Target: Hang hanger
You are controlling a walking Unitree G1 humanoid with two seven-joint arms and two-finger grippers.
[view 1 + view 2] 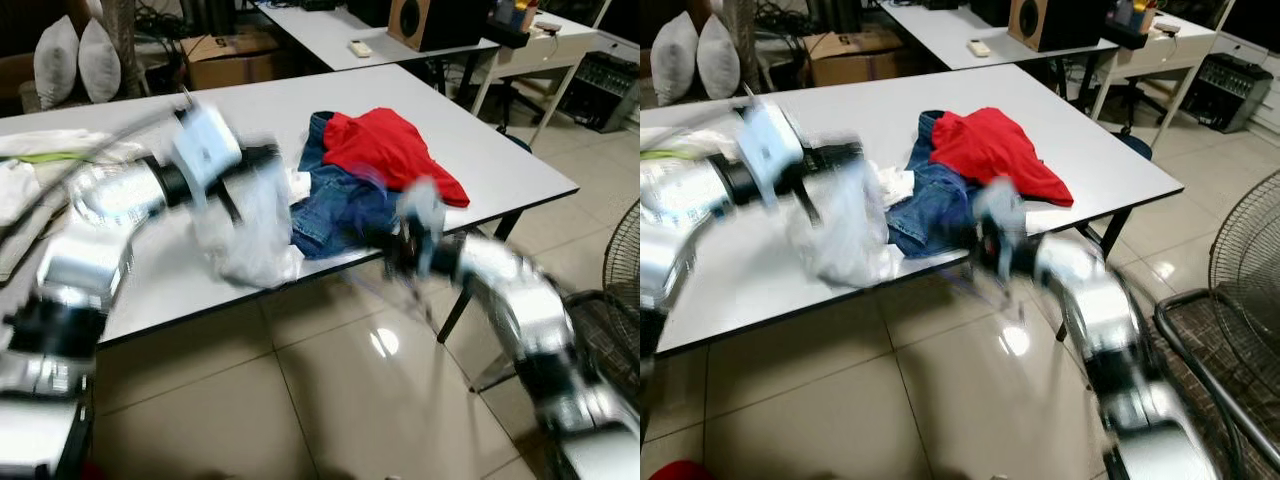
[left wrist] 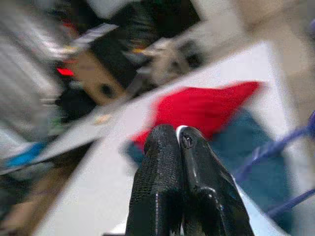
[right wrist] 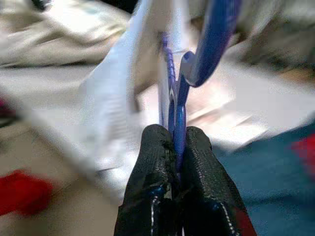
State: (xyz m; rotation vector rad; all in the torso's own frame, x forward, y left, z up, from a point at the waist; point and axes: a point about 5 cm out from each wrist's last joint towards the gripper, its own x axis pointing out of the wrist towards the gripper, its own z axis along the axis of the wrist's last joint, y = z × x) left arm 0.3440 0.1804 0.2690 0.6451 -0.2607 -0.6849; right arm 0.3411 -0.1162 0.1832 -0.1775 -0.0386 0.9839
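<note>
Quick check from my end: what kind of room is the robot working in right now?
Probably a workroom or office-like space in a home. White tables stand on a glossy tiled floor, a speaker sits on the far table, a cardboard box lies behind, and a fan stands nearby.

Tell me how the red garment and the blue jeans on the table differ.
The red garment lies on top; the blue jeans lie under it. The red garment sits farther in on the table; the jeans reach its near edge. Both are crumpled in one heap.
</note>
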